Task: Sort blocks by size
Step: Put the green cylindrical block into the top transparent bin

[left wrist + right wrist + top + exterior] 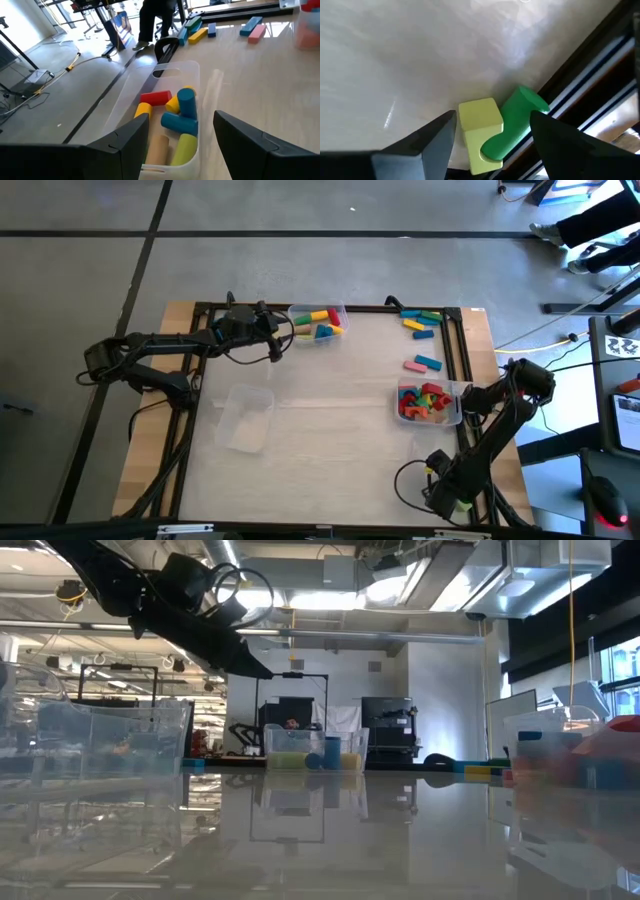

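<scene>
A clear bin (318,322) at the table's far edge holds cylinder blocks in red, yellow, blue, green and tan (175,122). My left gripper (280,332) hangs open and empty just left of and above this bin (181,119). A second clear bin (430,401) at the right holds mixed blocks. My right gripper (492,120) is open above a yellow-green chunk (479,122) and a green cylinder (517,122), which lie on the table next to the dark frame rail. Its fingers stand on either side of the two blocks. The right arm (500,395) partly hides these two blocks in the high view.
An empty clear bin (245,418) stands at the near left. Loose bar blocks lie at the far right (421,322), and a pink and a blue one (422,363) lie nearer. A dark frame rail (460,350) runs along the table's right edge. A person's legs (152,20) show beyond the table.
</scene>
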